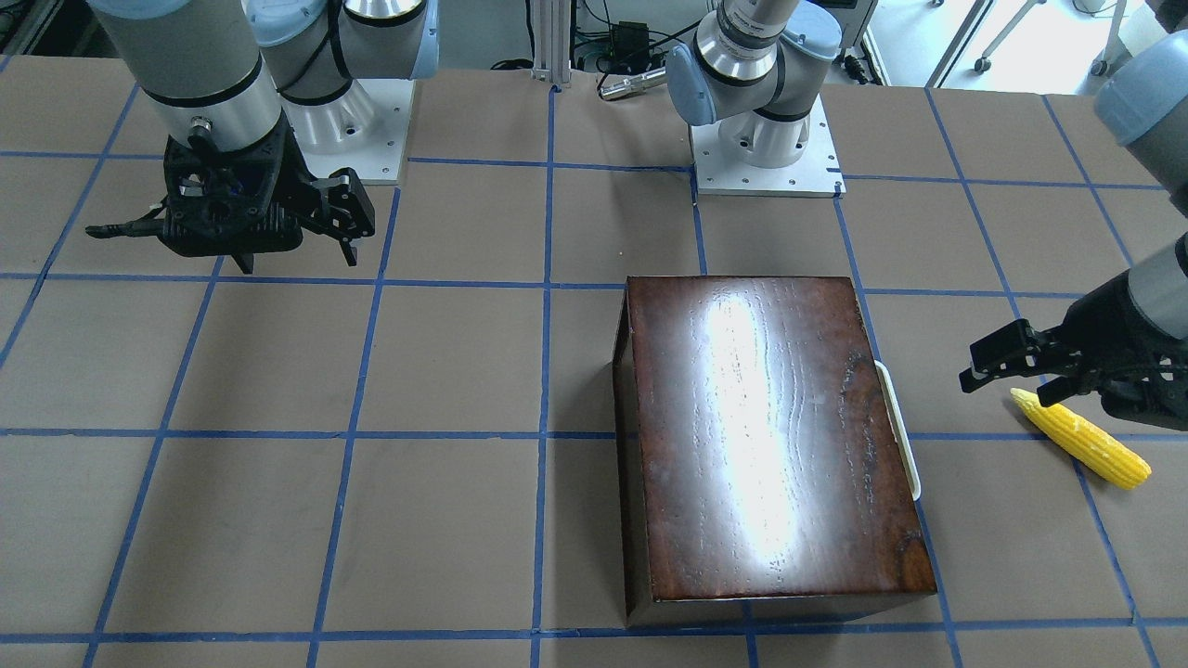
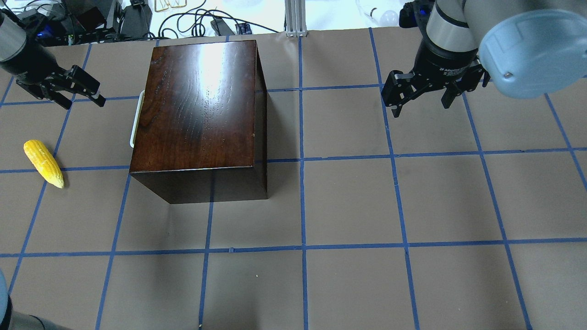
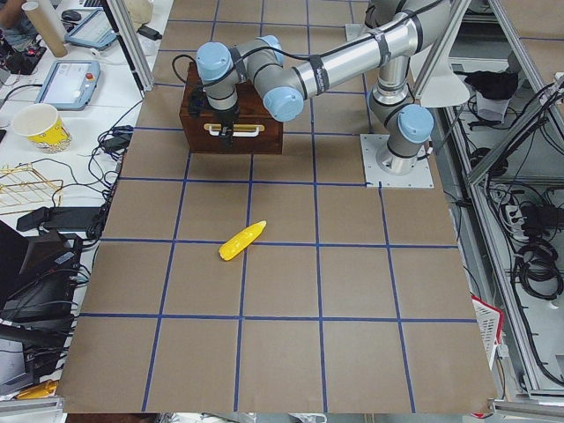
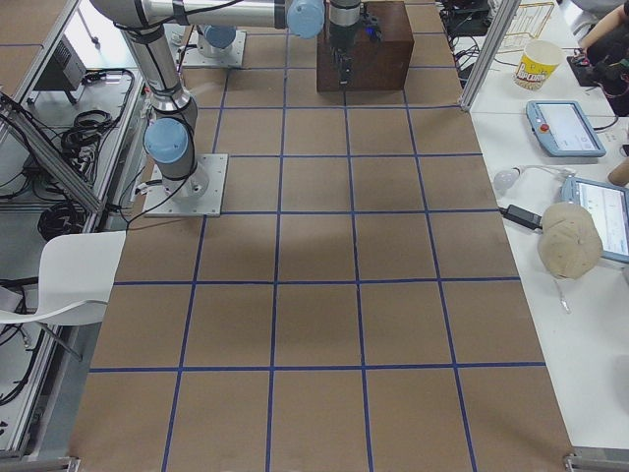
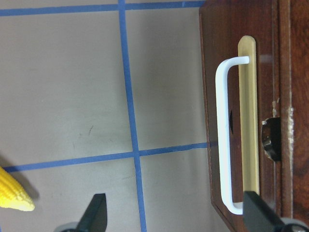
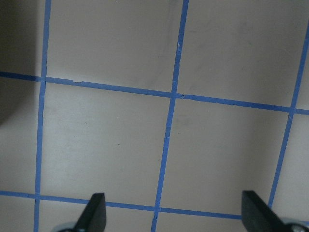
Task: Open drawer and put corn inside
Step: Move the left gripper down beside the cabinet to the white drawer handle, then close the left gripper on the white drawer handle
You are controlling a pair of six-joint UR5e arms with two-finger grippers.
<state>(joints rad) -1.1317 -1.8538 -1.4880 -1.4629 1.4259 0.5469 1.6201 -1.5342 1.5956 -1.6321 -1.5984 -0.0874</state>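
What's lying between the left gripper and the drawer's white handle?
Nothing: the overhead view shows only bare table, crossed by a blue tape line, between the left gripper and the handle. The corn lies off to the side, nearer the robot.

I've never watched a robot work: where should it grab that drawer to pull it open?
By the white bar handle on the dark front of the drawer. It stands off the panel, leaving a gap for one jaw behind it. Come from the robot's left, where the left gripper hangs with jaws open.
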